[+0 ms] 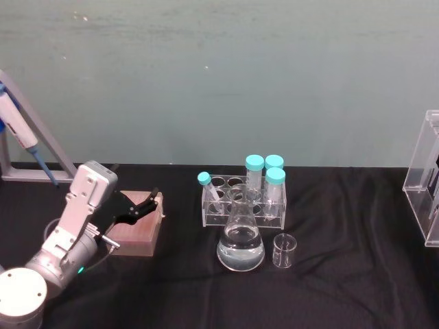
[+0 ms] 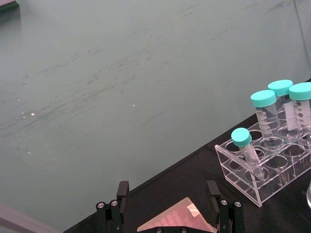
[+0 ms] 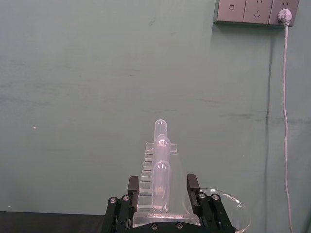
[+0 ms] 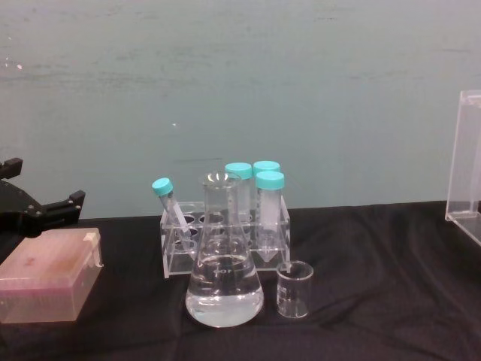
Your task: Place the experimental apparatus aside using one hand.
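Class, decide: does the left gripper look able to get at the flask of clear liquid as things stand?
Probably yes. The left gripper hangs open over the pink box, with bare black cloth between it and the flask; the tube rack stands behind the flask, the beaker beyond it.

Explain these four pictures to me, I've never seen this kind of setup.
It is a two-armed robot at a black table. The pictures come from cameras on its head, chest and each wrist. The left gripper hovers with open jaws over a pink box, holding nothing. In the middle stand a rack of teal-capped tubes, a flask of clear liquid and a small beaker. The right wrist camera shows the right gripper at a clear stand; I cannot tell whether it holds it.
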